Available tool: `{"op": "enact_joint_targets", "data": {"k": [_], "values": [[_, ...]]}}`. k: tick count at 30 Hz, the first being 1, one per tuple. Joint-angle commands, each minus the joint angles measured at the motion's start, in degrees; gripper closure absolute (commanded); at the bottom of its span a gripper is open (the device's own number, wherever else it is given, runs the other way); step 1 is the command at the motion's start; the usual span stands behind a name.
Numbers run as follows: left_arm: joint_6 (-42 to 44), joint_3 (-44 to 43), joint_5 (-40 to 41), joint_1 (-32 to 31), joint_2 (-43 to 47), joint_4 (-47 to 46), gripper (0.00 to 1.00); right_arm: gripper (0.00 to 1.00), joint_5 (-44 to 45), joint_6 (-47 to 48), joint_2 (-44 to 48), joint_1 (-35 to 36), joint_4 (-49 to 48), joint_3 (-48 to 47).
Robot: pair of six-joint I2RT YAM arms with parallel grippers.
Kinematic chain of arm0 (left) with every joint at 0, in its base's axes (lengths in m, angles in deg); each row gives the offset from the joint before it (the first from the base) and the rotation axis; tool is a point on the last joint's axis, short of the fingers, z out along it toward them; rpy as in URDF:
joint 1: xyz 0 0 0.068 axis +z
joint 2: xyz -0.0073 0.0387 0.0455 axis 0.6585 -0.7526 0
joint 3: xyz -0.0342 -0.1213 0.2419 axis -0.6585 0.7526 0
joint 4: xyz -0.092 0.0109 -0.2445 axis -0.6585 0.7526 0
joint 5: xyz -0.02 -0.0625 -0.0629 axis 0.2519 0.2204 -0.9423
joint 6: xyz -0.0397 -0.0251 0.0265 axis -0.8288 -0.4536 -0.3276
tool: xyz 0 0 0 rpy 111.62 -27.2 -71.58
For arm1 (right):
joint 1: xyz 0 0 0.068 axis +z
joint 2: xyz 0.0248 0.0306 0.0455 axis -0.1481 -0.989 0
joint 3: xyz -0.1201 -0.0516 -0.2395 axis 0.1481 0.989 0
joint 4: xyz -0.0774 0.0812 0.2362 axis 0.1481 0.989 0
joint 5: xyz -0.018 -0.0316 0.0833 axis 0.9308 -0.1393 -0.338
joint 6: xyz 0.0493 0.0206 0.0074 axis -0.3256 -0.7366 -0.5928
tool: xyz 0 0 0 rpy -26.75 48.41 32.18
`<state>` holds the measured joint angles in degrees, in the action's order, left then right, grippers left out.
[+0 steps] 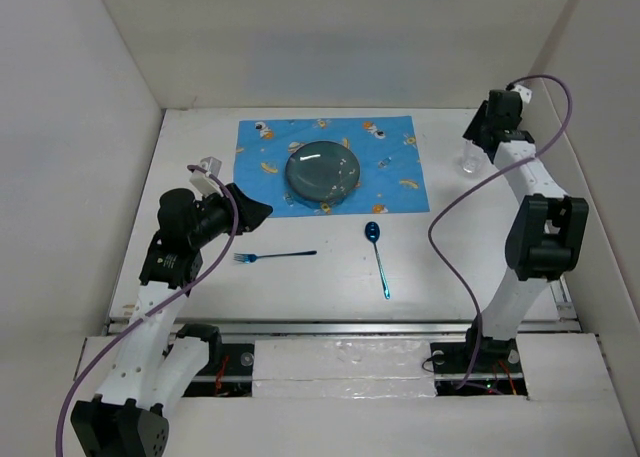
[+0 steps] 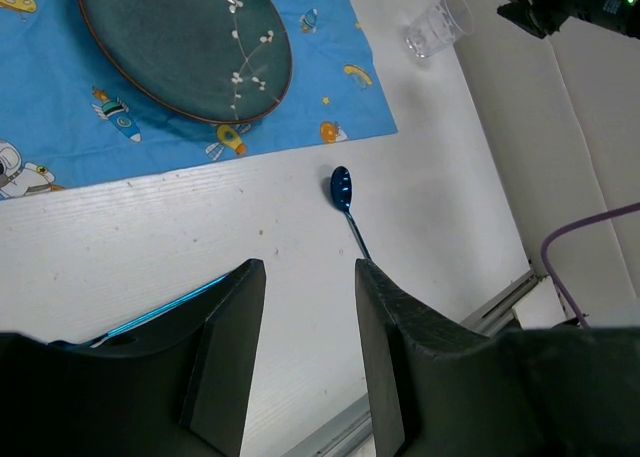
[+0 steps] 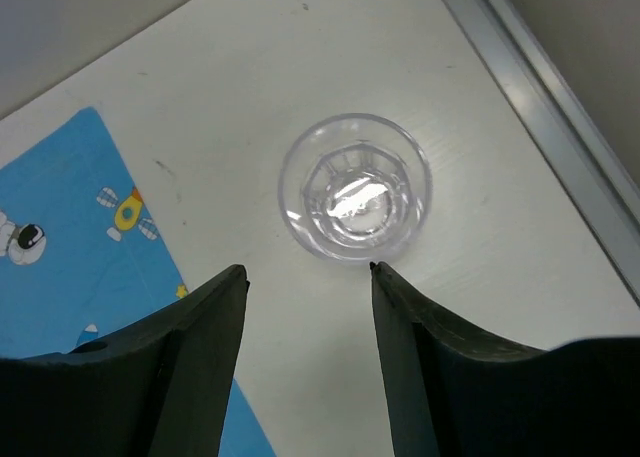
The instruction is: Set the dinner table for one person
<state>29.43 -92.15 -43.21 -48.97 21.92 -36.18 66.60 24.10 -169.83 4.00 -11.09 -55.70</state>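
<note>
My left gripper [image 2: 308, 272] stands released, nothing between its fingers, above the surface [image 1: 450, 267]. One blue fork [image 1: 275, 256] lies just beside it, partly hidden by a finger. My right gripper [image 3: 306, 270] is released too, its fingertips just short of one clear glass [image 3: 355, 189] that stands upright. Counting outward: one dark teal plate [image 1: 324, 170] rests on one blue cartoon placemat [image 1: 400, 142]. One blue spoon [image 1: 379, 257] lies near the mat's near edge, apart from the fork. The surface is flat and white, spread under both grippers, closed in by white walls [image 1: 330, 37] on three sides. The left arm [image 1: 150, 327] is held high over the near left. The right arm [image 1: 530, 237] reaches to the far right corner.
</note>
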Motion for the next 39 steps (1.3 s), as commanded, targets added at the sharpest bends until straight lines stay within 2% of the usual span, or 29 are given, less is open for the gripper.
{"op": "enact_joint_targets", "data": {"k": [1, 4, 10, 13, 14, 15, 16, 19, 24, 31, 35, 39], "values": [[0.59, -1.63, -1.36, -0.21, 0.19, -2.31, 0.62, 0.42, 0.8, 3.93, -5.28, 1.0, 4.47, -7.77], [0.59, -1.63, -1.54, -0.21, -0.07, -2.31, 0.62, 0.42, 0.89, 4.37, -9.61, 1.0, 7.73, -14.02], [0.59, -1.46, -2.33, -0.21, -0.95, -2.75, 0.62, 0.45, 0.71, 3.93, -16.29, 1.0, 8.27, -18.07], [0.5, -1.46, -2.33, -0.21, -1.21, -2.66, 0.62, 0.61, 1.23, 4.1, -18.05, 1.0, 7.3, -19.21], [0.59, -1.46, -2.33, -0.21, -1.21, -2.75, 0.62, 0.84, 1.24, 4.19, -18.49, 1.0, 7.04, -19.83], [0.59, -1.37, -2.33, -0.21, -1.39, -2.75, 0.62, 0.94, 2.19, 4.11, -19.02, 1.0, 7.38, -20.53], [0.5, -1.28, -2.33, -0.21, -1.48, -2.83, 0.62, 1.0, 3.77, 4.28, -18.85, 1.0, 7.04, -21.14], [0.59, -0.84, -2.86, -0.21, -1.92, -3.19, 0.62, 1.0, 7.73, 7.09, -16.57, 3.45, 2.99, -20.35], [0.59, -1.02, -3.21, -0.21, -2.88, -3.19, 0.62, 1.0, 7.83, 10.95, -16.21, 7.92, 1.68, -26.23], [0.33, -0.67, -4.44, 0.94, -4.55, -4.06, 0.62, 1.0, 6.25, 18.51, -25.07, 15.48, 2.9, -41.41], [0.59, -0.84, -4.62, 0.94, -4.99, -4.33, 0.63, 1.0, 5.28, 22.56, -32.63, 17.51, 6.41, -53.38], [0.77, -0.93, -4.09, 0.94, -5.17, -4.15, 0.63, 1.0, 2.38, 23.27, -37.64, 18.05, 6.25, -58.5]]}}
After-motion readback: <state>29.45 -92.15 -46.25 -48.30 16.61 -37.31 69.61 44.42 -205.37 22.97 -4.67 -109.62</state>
